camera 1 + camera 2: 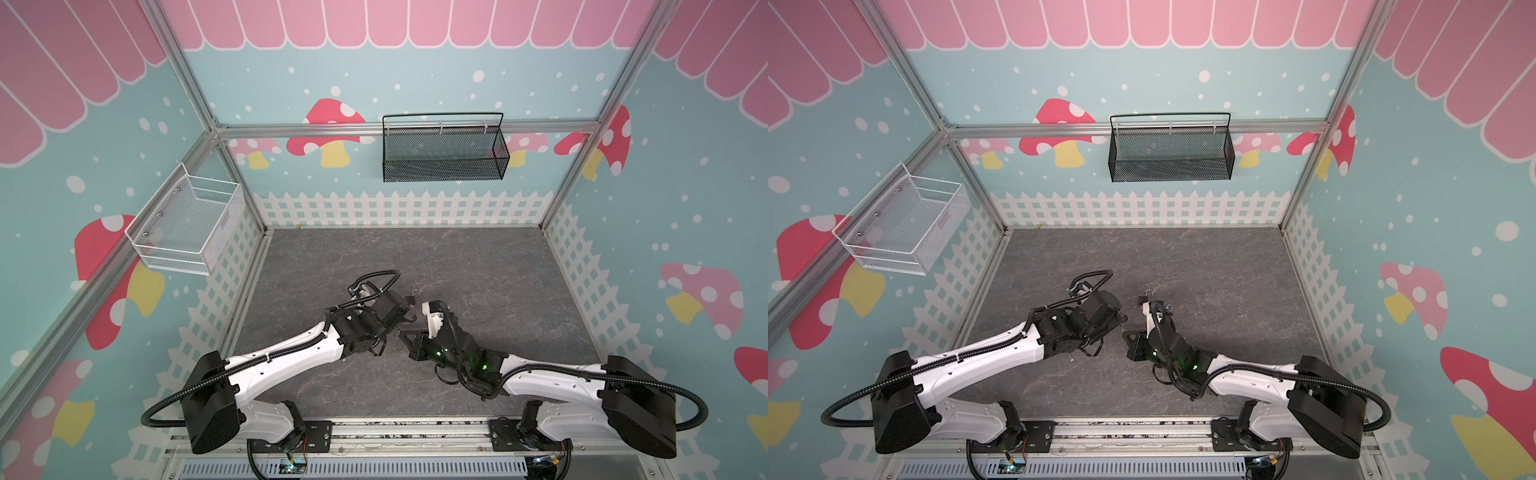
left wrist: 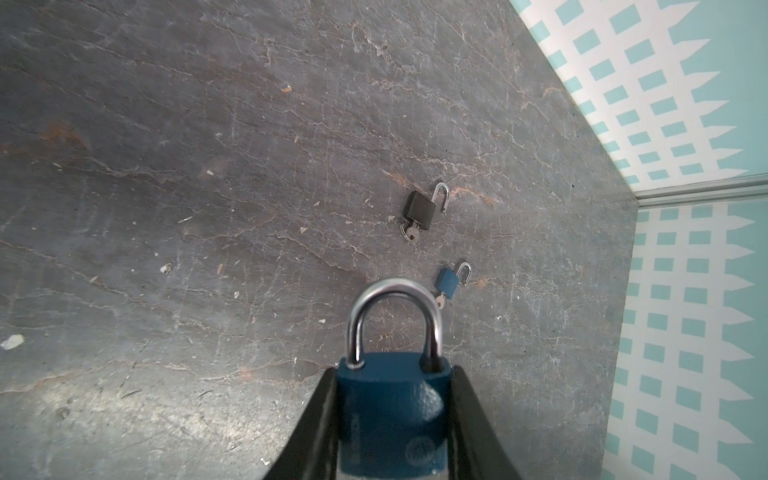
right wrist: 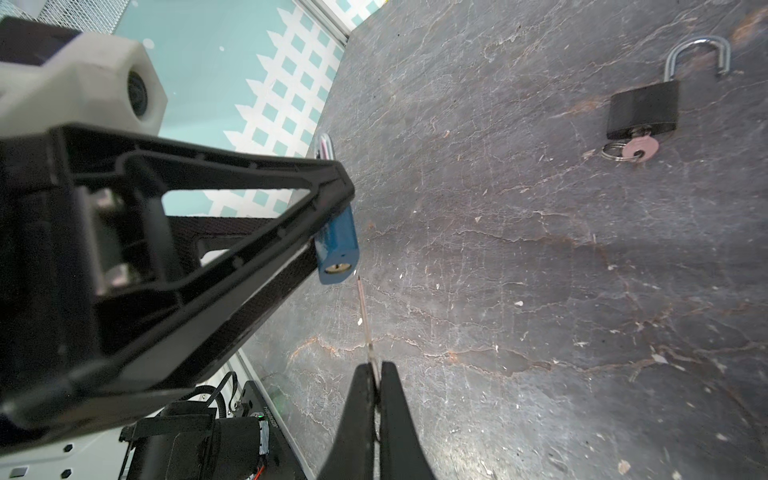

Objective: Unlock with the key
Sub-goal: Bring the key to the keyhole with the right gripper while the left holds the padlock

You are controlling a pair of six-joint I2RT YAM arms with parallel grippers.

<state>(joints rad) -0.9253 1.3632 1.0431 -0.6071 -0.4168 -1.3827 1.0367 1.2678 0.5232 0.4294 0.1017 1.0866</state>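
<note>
My left gripper (image 2: 392, 374) is shut on the body of a blue padlock (image 2: 392, 411) whose silver shackle (image 2: 395, 320) is closed. In the right wrist view the same blue padlock (image 3: 338, 245) sticks out past the left fingers (image 3: 249, 195), its brass keyhole (image 3: 336, 268) facing my right gripper (image 3: 377, 368). That gripper is shut on a thin key (image 3: 363, 316), seen edge-on, with its tip just short of the keyhole. In both top views the two grippers (image 1: 409, 318) (image 1: 402, 332) meet mid-table.
On the grey mat (image 1: 478, 270) lie a black padlock (image 2: 420, 206) and a smaller blue padlock (image 2: 449, 282), both with shackle open and a key in them. A white wire basket (image 1: 187, 224) and a black mesh basket (image 1: 444, 149) hang on the walls.
</note>
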